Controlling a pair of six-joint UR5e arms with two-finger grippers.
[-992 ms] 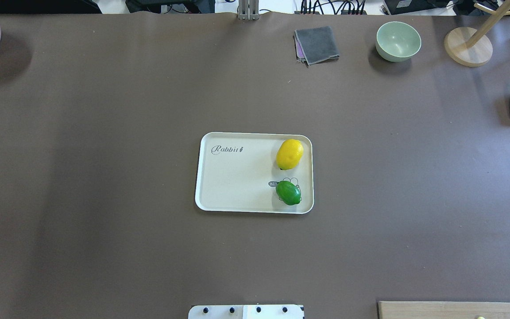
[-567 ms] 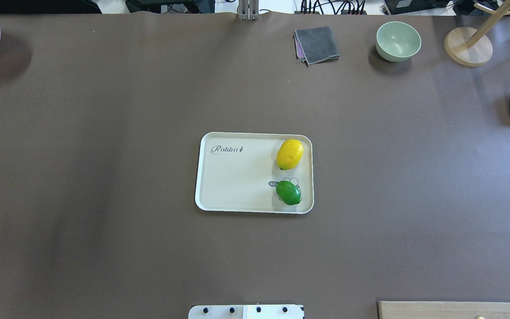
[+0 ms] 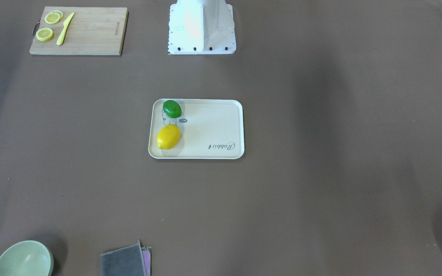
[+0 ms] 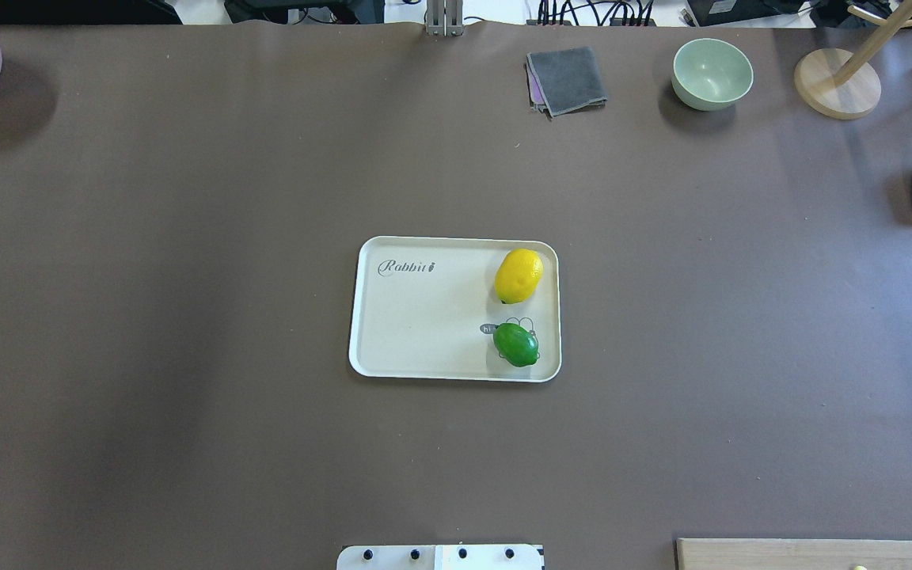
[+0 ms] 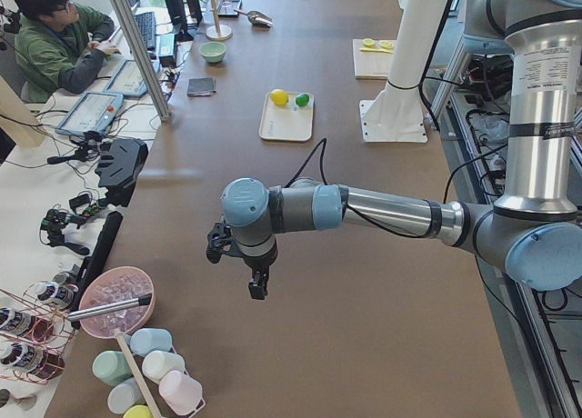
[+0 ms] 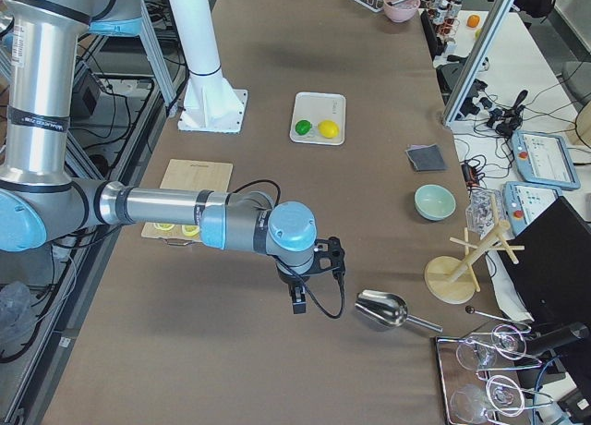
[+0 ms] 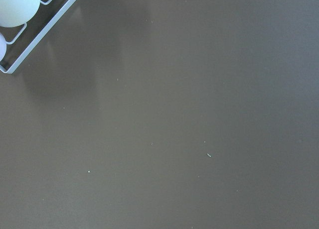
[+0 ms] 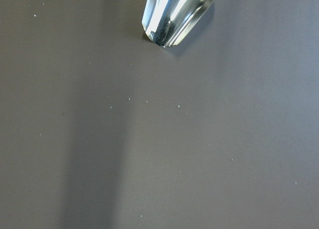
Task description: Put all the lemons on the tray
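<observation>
- Bare table (image 4: 187,317) is seen beneath the fingers of the left gripper (image 5: 257,291); a wire rack (image 7: 40,32) of pale cups (image 7: 17,5) and a pink bowl (image 5: 115,300) stand near, to one side.
- A metal scoop (image 6: 383,308) lies just beside the fingers of the right gripper (image 6: 298,304).
- The tray (image 4: 424,332) is kept well apart from both, with open table between.

Yellow lemon (image 4: 518,275), green lemon (image 4: 516,344), cream tray (image 4: 416,332), brown table (image 4: 187,317).

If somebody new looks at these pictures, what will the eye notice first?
The bright yellow lemon and the glossy green lemon stand out first, lying apart at the right end of the cream tray, mid-table. After them come the lemon slices on the wooden cutting board to the robot's right.
</observation>
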